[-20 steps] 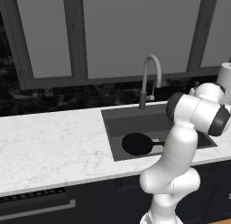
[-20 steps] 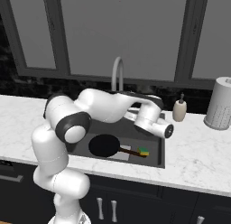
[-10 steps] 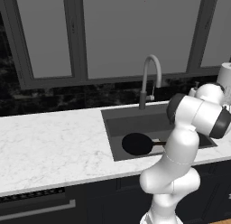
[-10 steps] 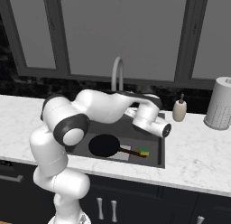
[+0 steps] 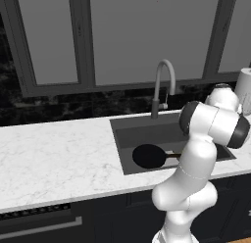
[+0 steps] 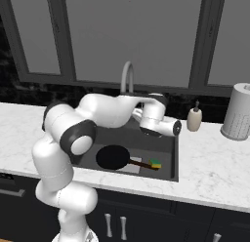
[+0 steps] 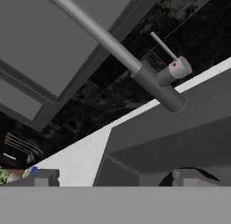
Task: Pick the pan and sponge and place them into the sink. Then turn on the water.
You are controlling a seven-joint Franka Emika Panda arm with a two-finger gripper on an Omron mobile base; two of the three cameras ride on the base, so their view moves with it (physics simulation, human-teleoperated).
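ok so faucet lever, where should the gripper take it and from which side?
Take the thin lever rod near its free tip, away from the cap on the faucet body. It sticks out bare there, so the open gripper, facing it in the hand view, can likely come straight ahead with a finger either side.

We see flat, even, rendered light, soft faint shadows, slight pixel blur, no glare anywhere.

arm (image 6: 105, 111): glossy white rounded shells | joints: dark grey to black bands at the bends | links: thick, tubular, bulbous at the joints | gripper (image 7: 115, 177): two small grey finger tips
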